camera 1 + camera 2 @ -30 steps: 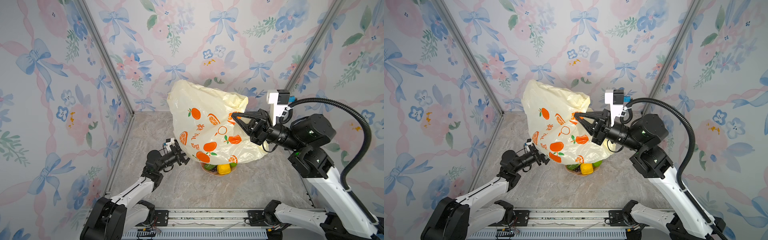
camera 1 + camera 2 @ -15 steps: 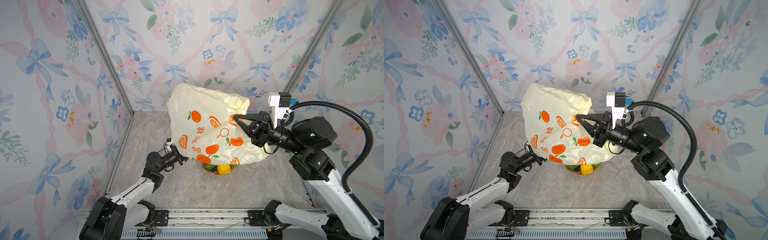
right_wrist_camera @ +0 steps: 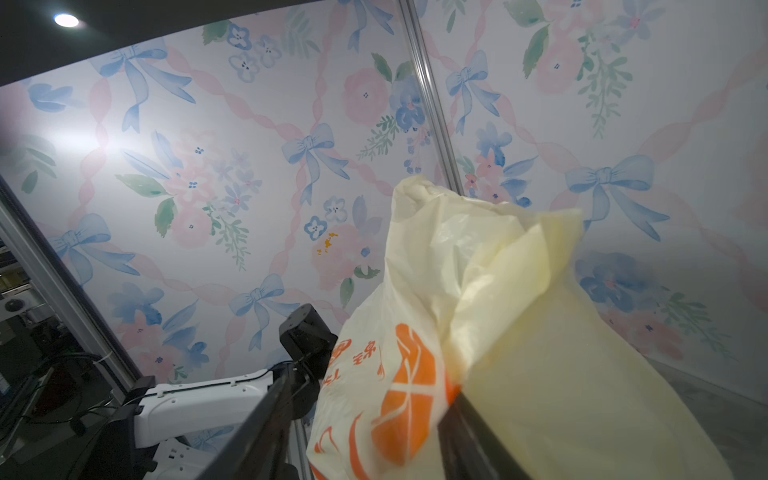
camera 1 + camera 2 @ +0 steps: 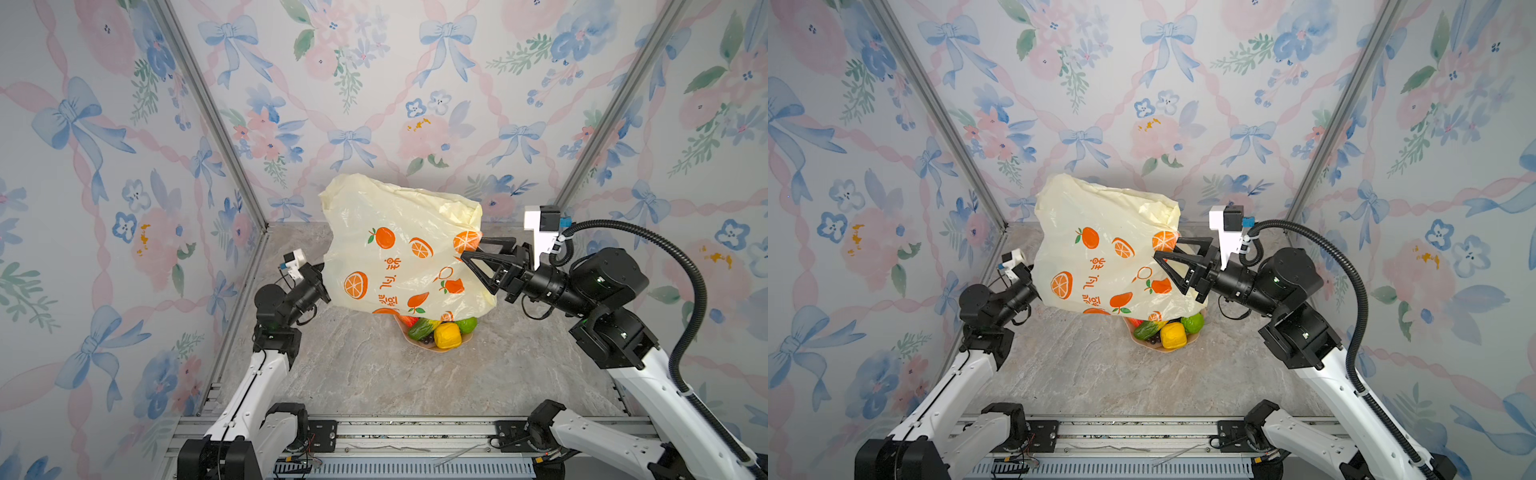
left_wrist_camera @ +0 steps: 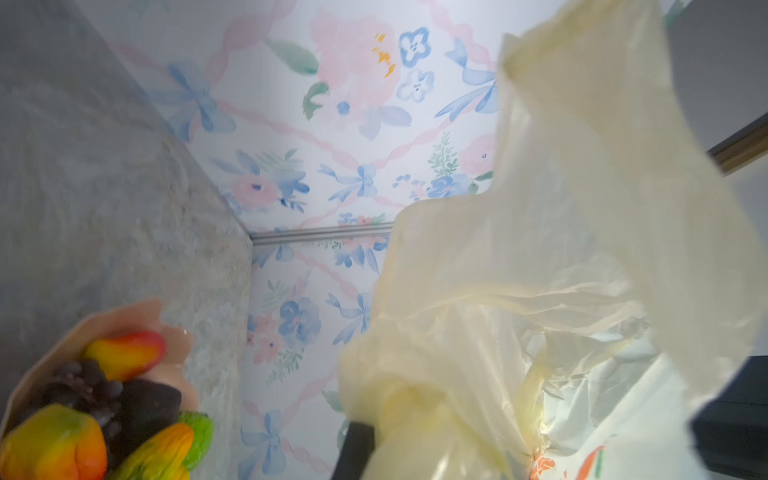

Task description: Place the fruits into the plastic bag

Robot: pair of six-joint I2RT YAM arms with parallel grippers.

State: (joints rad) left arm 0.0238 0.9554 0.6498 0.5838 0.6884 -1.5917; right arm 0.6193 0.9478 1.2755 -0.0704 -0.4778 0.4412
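Note:
The plastic bag (image 4: 399, 249) (image 4: 1100, 245), pale yellow with orange prints, hangs in the air above the table in both top views. My left gripper (image 4: 325, 272) (image 4: 1035, 276) is shut on its bunched left edge; in the left wrist view one dark finger (image 5: 357, 449) shows beside the gathered film (image 5: 436, 395). My right gripper (image 4: 472, 248) (image 3: 370, 390) stands open, its fingers spread on either side of the bag's right side. The fruits lie below the bag on a pink dish (image 4: 440, 350): a lemon (image 4: 446, 334), a lime (image 4: 466, 324), a green oblong piece (image 4: 420, 328), a mango (image 5: 124, 353) and grapes (image 5: 87, 386).
Floral walls close in the grey marbled table (image 4: 365, 374) on three sides, with metal corner posts (image 4: 216, 124). A rail with cables (image 4: 395, 432) runs along the front edge. The bag hides the back half of the dish.
My left gripper has shut on the bag's left edge. The right gripper has opened from its grip, and the bag has sagged a little lower and to the left.

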